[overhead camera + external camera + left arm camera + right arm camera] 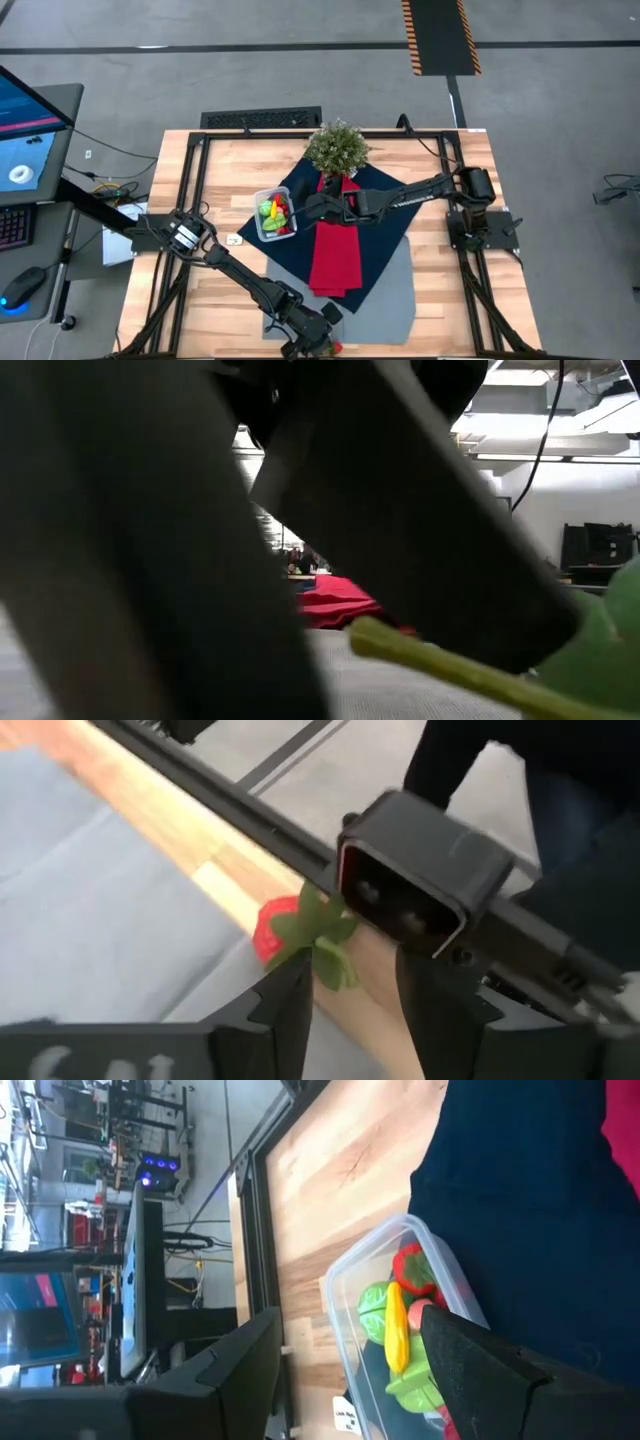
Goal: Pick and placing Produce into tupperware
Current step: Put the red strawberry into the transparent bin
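A red strawberry [268, 932] with a green leafy top [318, 928] lies on the wood at the table's near edge, beside the grey cloth [90, 920]. My left gripper [355, 965] slants down at it, open, fingertips at the leaves; it also shows in the high view [318, 342]. The low view shows the green stem [440, 665] close up in front of a dark finger [420, 510]. The clear tupperware [262, 198] holds green, yellow and red produce [400, 1330]. My right gripper [350, 1320] hovers open next to it, at the table's middle [305, 212]. My left gripper's fingers come slanting down from above and stand either side of the strawberry's leafy top [335, 970]. One fingertip [298, 982] meets the leaves in the picture; whether it touches them I cannot tell. The strawberry lies on the table.
A black camera box [420, 885] and the table's dark frame rail stand right behind the strawberry. A red cloth [335, 258] lies on a navy cloth [385, 215] at the middle, and a potted plant [337, 147] stands at the far edge.
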